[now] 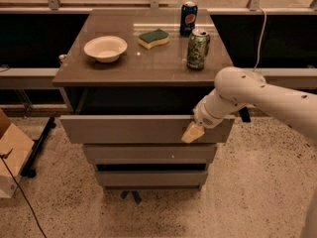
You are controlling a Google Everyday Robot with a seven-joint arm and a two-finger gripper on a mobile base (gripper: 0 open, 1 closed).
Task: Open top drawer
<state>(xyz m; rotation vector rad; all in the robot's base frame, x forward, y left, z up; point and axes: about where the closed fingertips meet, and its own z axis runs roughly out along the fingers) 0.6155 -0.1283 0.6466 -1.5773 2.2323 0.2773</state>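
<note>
The speckled floor (257,192) is the biggest thing, w/ lots of open room in front of the cabinet and on the arm's side. On the other side a cardboard box (12,152) sits near the cabinet.

The cabinet top (148,63) is wide and flat. The stuff on it sits well back from the front edge.

The white arm (267,95) reaches in from the pic's right, low across the cabinet front.

The top drawer (124,129) is right under the cabinet top. Its front sticks out past the 2 below, w/ a dark gap above it. Can't see what's inside, too dark.

The middle drawer (148,153) and bottom drawer (148,177) sit further in.

The bowl (105,48) has nothing in it. The green can (198,48) stands near the arm's side and the blue can (188,18) at the back. The sponge (153,38) lies btw bowl and cans.

The gripper (192,132) is on the top drawer's front, near the corner on the arm's side. Can't tell if it's open or closed.
</note>
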